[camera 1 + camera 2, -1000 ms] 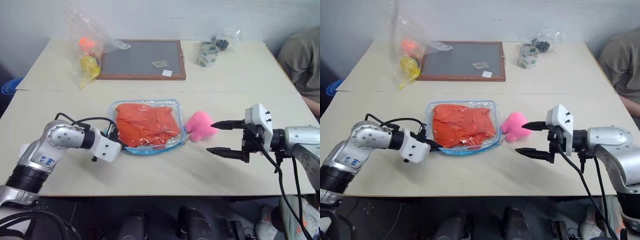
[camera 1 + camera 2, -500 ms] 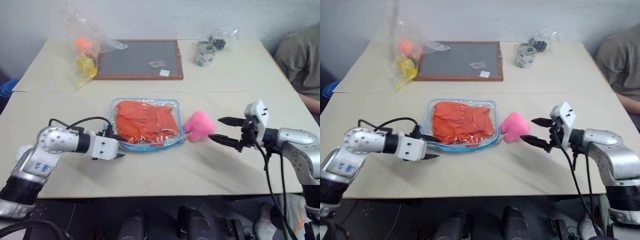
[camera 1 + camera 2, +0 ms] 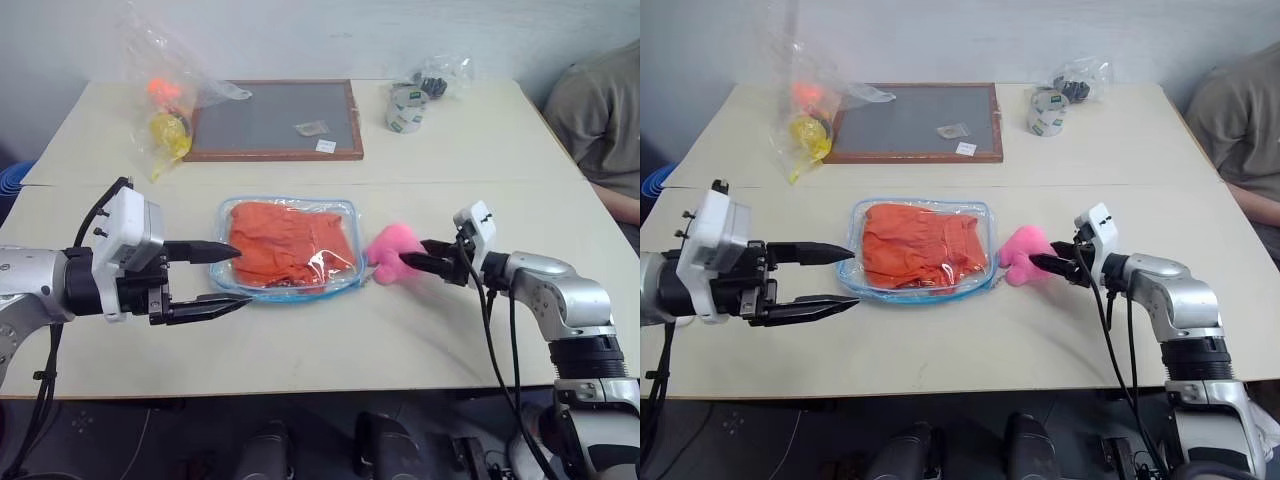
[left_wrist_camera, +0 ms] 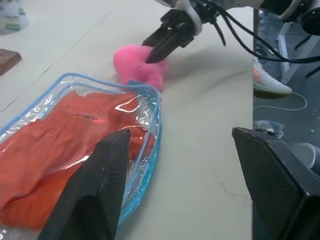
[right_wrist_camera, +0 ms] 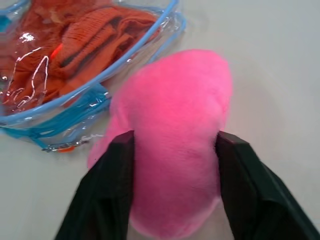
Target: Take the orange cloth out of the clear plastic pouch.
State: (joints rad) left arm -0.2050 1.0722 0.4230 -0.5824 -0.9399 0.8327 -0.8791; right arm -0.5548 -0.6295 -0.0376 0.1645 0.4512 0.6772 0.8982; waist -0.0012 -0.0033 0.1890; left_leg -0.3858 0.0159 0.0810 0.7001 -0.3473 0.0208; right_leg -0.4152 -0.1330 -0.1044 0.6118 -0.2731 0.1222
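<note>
The orange cloth (image 3: pixel 287 252) was found inside the clear pouch (image 3: pixel 342 279), which lay flat at the centre of the surface (image 3: pixel 400 340). The left gripper (image 3: pixel 224 277) was held at the left of the frame, just short of the pouch's edge, its jaws open and empty. The right gripper (image 3: pixel 412 260), right of centre, was observed with its jaws closed against both sides of the pink plush toy (image 3: pixel 389 247), which lay beside the pouch.

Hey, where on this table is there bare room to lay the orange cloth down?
Bare table runs along the near edge below the clear plastic pouch, and between the pouch and the framed board. It is crowded right of the pouch, by the pink plush toy and right gripper.
</note>
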